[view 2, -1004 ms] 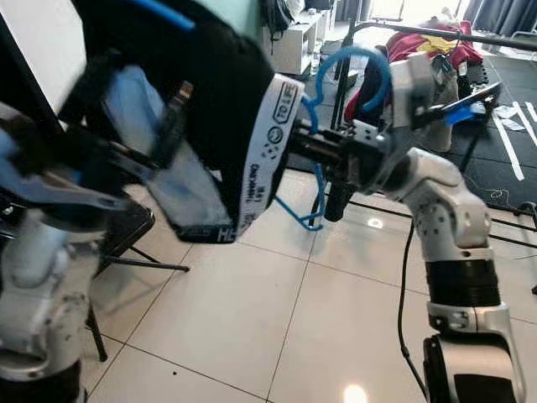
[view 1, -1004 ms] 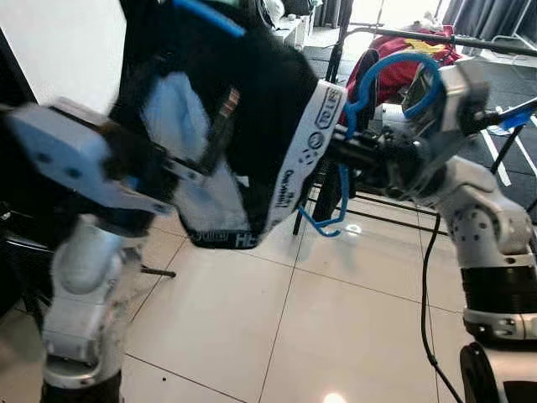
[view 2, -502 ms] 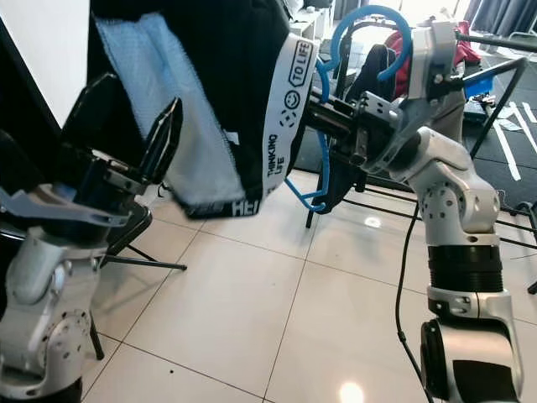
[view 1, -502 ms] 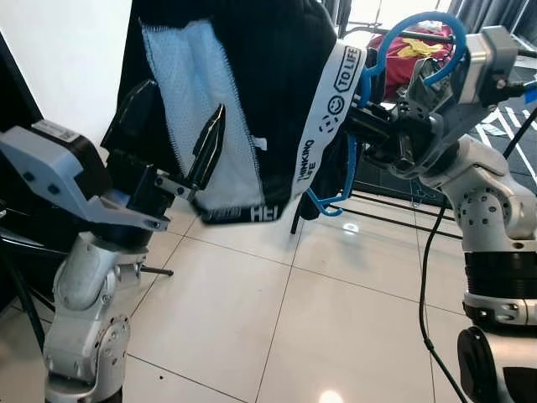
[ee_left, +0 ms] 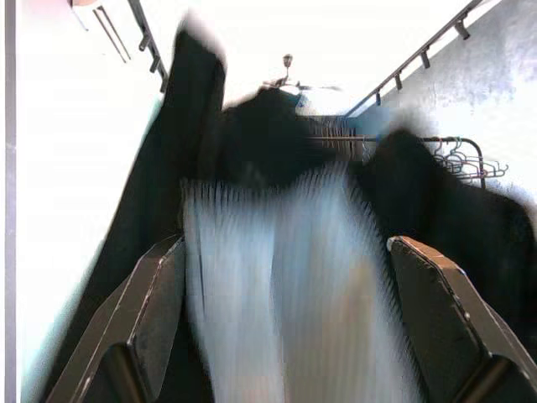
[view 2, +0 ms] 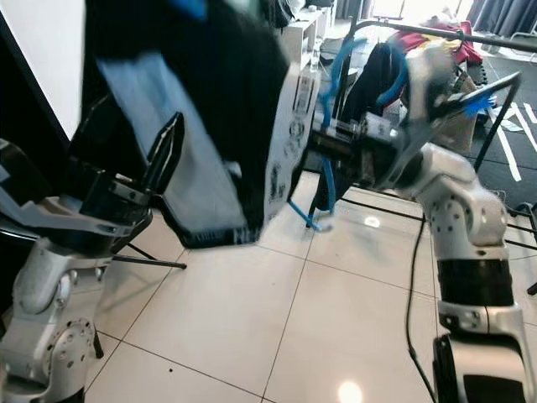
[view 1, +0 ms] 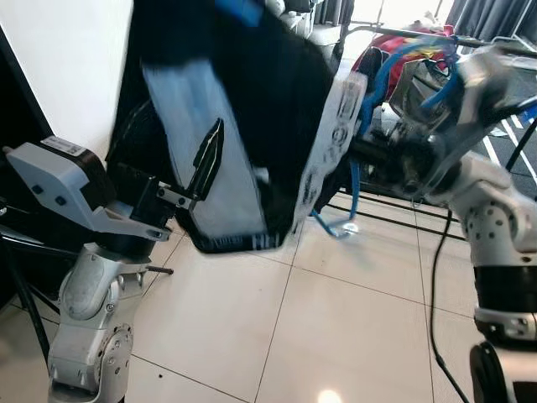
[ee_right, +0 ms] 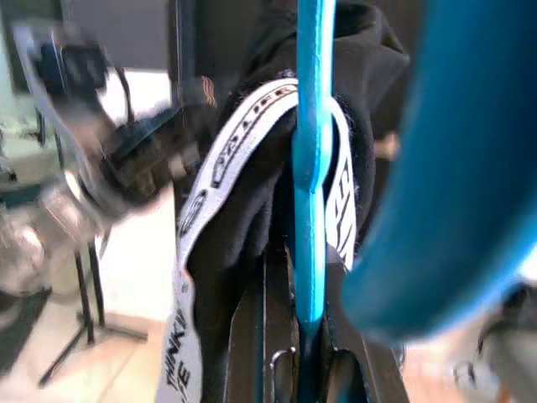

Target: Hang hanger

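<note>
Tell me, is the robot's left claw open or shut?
Open. The left end effector has its two black fingers spread wide apart, with the black garment hanging between them.

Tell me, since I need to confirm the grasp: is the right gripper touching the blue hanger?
Touching. The right wrist view shows the blue hanger running straight down between the right gripper's black fingers, clamped there.

one blue hanger (ee_right: 313, 159), one black garment (view 1: 252, 101), two grippers (view 1: 205, 155) (view 2: 336, 144)
</note>
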{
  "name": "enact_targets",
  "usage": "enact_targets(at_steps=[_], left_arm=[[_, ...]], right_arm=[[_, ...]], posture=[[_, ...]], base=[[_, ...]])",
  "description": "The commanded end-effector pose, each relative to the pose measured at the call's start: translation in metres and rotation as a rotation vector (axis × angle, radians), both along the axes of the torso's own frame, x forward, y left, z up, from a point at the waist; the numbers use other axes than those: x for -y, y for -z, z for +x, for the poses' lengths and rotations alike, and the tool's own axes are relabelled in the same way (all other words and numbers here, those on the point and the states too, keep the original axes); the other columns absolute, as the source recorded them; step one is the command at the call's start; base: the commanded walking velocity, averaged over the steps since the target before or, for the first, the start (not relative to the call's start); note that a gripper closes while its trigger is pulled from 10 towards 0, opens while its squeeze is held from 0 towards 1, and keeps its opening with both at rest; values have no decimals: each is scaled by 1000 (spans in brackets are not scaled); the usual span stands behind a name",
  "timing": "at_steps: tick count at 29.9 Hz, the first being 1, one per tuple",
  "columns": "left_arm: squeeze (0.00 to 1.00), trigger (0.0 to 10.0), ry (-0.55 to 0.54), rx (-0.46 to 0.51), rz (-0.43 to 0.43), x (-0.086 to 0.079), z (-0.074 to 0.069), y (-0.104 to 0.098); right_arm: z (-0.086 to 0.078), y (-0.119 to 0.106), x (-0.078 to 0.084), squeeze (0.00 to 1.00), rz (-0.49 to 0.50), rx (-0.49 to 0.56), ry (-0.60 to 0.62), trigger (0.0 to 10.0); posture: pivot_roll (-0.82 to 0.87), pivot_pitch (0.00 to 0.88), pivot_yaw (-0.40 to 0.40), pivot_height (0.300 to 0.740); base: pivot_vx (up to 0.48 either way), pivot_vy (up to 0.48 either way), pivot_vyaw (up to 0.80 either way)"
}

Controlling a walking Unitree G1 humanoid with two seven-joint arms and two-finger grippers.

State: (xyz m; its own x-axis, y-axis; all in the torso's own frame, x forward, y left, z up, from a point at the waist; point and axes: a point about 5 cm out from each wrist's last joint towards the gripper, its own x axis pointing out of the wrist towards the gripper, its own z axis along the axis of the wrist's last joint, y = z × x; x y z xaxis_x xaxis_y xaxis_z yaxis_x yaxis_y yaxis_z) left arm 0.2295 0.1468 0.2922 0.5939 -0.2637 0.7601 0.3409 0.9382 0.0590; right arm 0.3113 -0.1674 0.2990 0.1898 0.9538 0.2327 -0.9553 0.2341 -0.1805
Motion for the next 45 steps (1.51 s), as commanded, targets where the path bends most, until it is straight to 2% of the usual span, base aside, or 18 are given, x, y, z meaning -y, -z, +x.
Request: enact_targets(at_steps=[1,7,13,15,16,17,20,21,22,23,26,27,30,31,34,39,41,45], left_arm=[[1000,10000,-3,-5,-6,0,1,2],[1000,10000,-6,-16,-1,-1,-1,5],[1000,10000,10,-87,51,-1,-4,25],[1000,10000,0,-199,127,-4,-4,56],[1000,10000,0,-199,127,-4,-4,56],[1000,10000,1,-253,164,-5,-6,70],[1000,10000,4,-294,194,-6,-8,80],[408,10000,4,-323,209,-6,-9,85],[408,10000,4,-323,209,-6,-9,85],[0,10000,-16,-355,215,-8,-8,89],[0,10000,-52,-433,236,-15,-6,98],[0,10000,-55,-460,249,-16,-8,103],[0,10000,-53,-474,257,-17,-9,105],[0,10000,-61,-474,259,-17,-12,107],[0,10000,-75,-482,270,-17,-13,110],[0,10000,-75,-511,228,-20,-12,114],[0,10000,-44,-526,184,-21,-10,115],[0,10000,-45,-524,173,-23,-9,112]], right_arm=[[1,7,0,0,-44,-4,22,10000],[3,19,3,0,-55,-43,56,10000],[1,37,4,0,-32,-125,65,10000],[0,62,4,0,-53,-196,88,10000],[0,62,4,0,-53,-196,88,10000],[-2,72,4,0,-56,-227,93,10000],[-4,78,3,0,-52,-247,89,10000],[-7,82,1,0,-44,-262,77,10000],[-7,82,1,0,-44,-262,77,10000],[-8,86,-1,0,-41,-278,71,10000],[-8,104,-11,0,-57,-306,119,10000],[-7,115,-16,0,-29,-358,162,10000],[-6,122,-20,0,-8,-396,191,10000],[-11,135,-27,0,-24,-442,189,10000],[-14,135,-28,0,3,-455,185,10000],[-19,139,-26,0,8,-478,174,10000],[-25,139,-26,0,-2,-490,118,10000],[-33,137,-27,0,-2,-505,39,10000]], posture=[[-57,83,-33,740],[-53,86,-31,740],[-53,88,-31,740],[-51,90,-29,740],[-51,90,-29,740],[-51,90,-29,740],[-49,93,-25,740],[-47,95,-25,740],[-47,95,-25,740],[-47,95,-25,740],[-46,97,-30,740],[-42,98,-35,740],[-42,98,-35,740],[-32,102,-38,740],[-34,103,-36,740],[-39,98,-34,740],[-41,105,-30,740],[-39,107,-30,740]], base=[[0,0,0],[0,0,0],[0,0,0],[0,0,0],[0,0,0],[0,0,0],[0,0,0],[0,0,0],[0,0,0],[0,0,0],[0,0,0],[0,0,0],[0,0,0],[0,0,0],[0,0,0],[0,0,0],[0,0,0],[0,0,0]])
